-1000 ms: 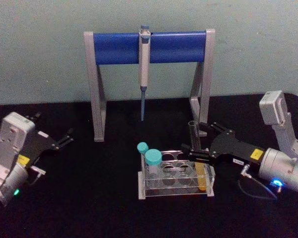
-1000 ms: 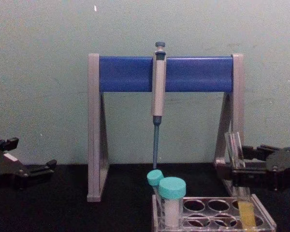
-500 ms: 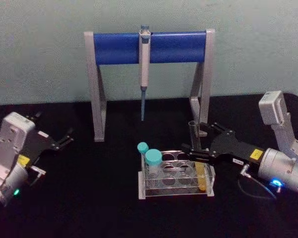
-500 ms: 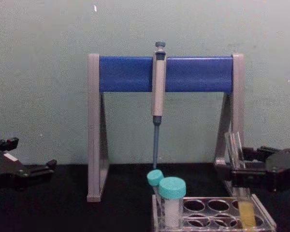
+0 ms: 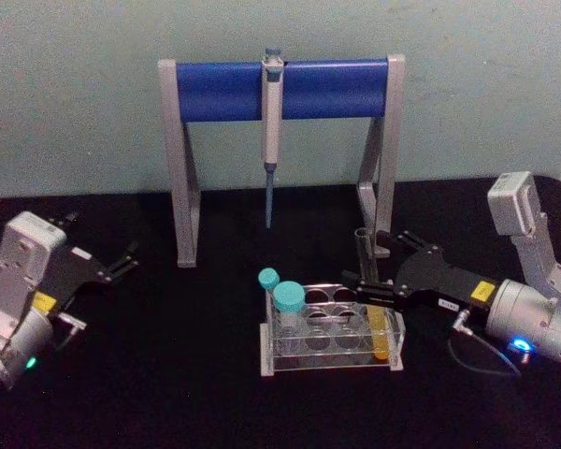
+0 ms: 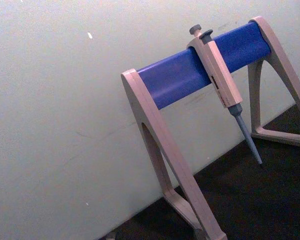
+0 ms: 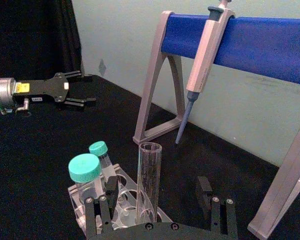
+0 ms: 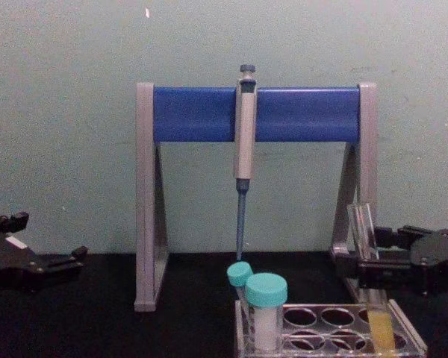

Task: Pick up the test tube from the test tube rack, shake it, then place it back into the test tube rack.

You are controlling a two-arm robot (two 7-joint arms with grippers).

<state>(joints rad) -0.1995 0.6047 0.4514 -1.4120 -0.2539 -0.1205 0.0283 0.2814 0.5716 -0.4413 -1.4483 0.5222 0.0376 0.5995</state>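
Nothing moved lately: right tool point(image 5: 365, 264) spread around tube point(image 5: 364, 245) at rack's point(image 5: 329, 348) 3 o'clock end, so no grip yet; left tool point(image 7: 89, 89) spread, parked 9 o'clock.

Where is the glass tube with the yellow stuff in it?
In the head view, the test tube stands at the right end of the test tube rack, with the open right gripper around it. The teal-capped tubes are at the rack's left end.

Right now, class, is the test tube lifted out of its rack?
No: in the chest view the test tube stands with its yellow-filled end down in the test tube rack, the right gripper open around it.
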